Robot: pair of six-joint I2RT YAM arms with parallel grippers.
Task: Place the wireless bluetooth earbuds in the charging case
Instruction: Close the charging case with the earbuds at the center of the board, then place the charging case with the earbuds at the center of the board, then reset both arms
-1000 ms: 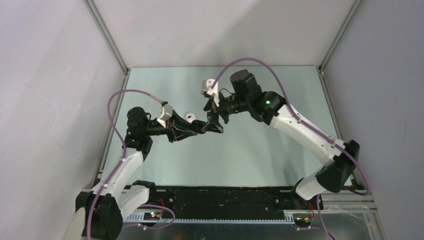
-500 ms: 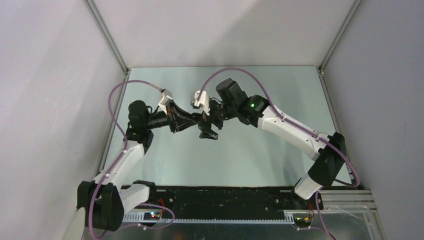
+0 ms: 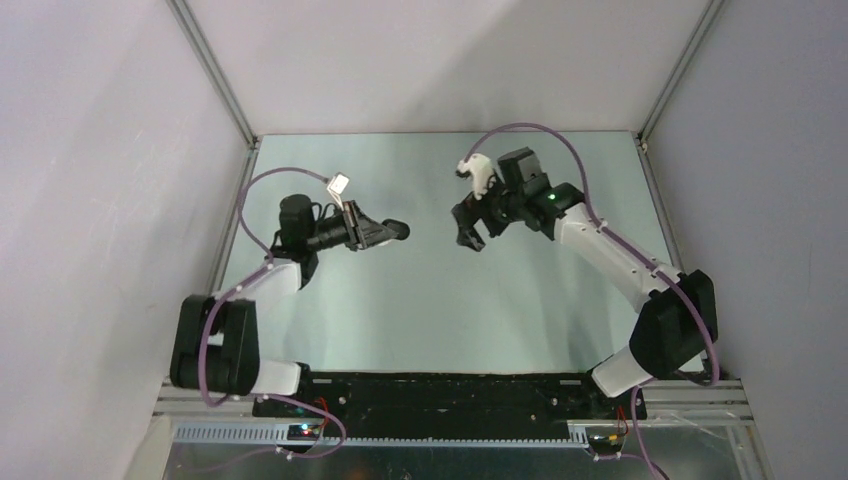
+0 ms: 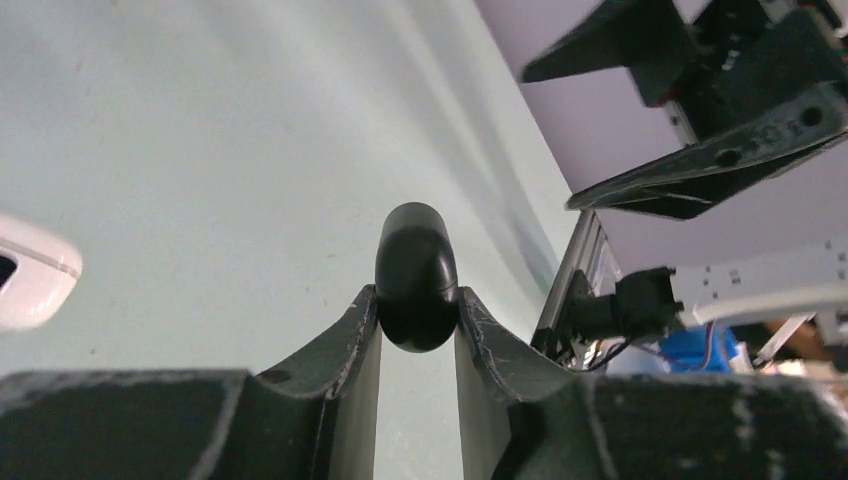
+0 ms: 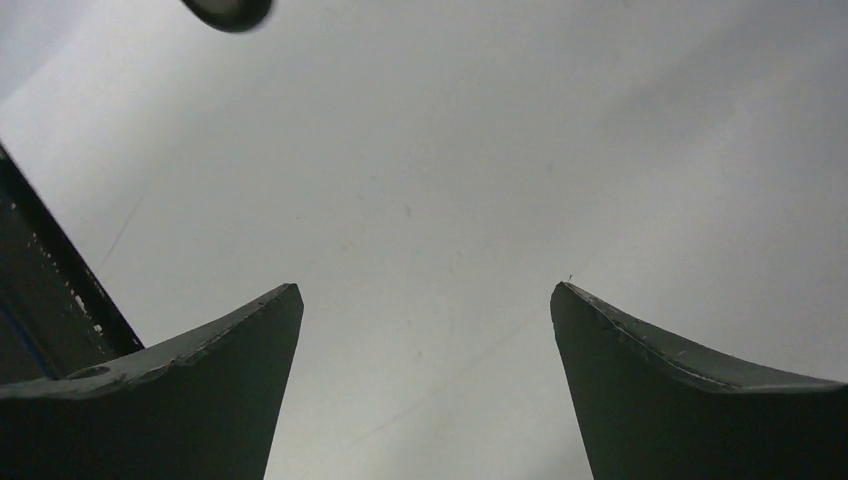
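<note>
**Black case gripped on the left, right side spread wide**

Pale green, the counter (image 3: 520, 300) fills my overhead view, walled by plain grey panels. The left arm (image 3: 250, 290) reaches in from the near left corner. The right arm (image 3: 610, 250) bends in from the near right. Their tips face each other over the middle of the counter and are well apart.

I see the left end effector (image 4: 416, 292) clamped on a black glossy pebble-shaped charging case (image 4: 415, 260). Its two dark fingers (image 4: 345, 340) press the case's sides, and the rounded end sticks out past the tips. The case is lifted off the counter. I cannot tell whether any earbuds sit inside it.

The right end effector (image 5: 425, 285) stands fully spread with nothing between its fingers, only bare counter below. From the left wrist camera it shows at the upper right, beyond the black case.

A white rounded case (image 4: 30, 272) lies on the counter at the left edge of the left wrist view. It is cut off by the frame, with a dark opening on its side.
</note>
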